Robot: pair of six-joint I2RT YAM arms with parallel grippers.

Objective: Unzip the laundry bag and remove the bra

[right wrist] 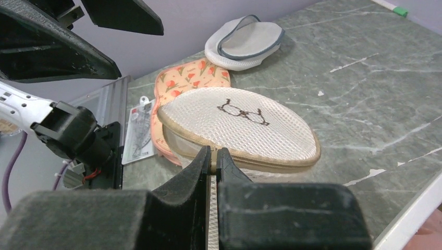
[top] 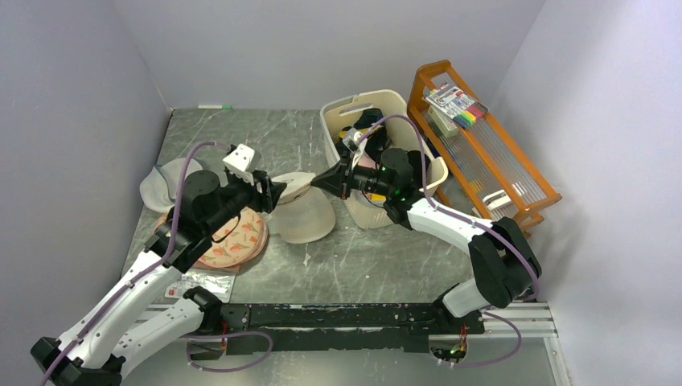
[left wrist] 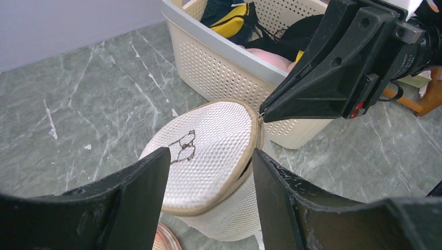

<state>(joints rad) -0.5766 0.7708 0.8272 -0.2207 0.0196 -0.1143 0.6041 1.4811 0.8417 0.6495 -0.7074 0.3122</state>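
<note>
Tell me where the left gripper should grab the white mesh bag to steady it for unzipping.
Probably the tan zip rim of the bag, on the side facing the left gripper, opposite where the right gripper pinches the zip. The lid sits tilted, so the rim stands out as a thin edge; the domed mesh would slip.

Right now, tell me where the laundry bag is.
In the top view the laundry bag sits mid-table, between the pink printed bag on its left and the cream basket on its right, its rim pinched by the right gripper.
</note>
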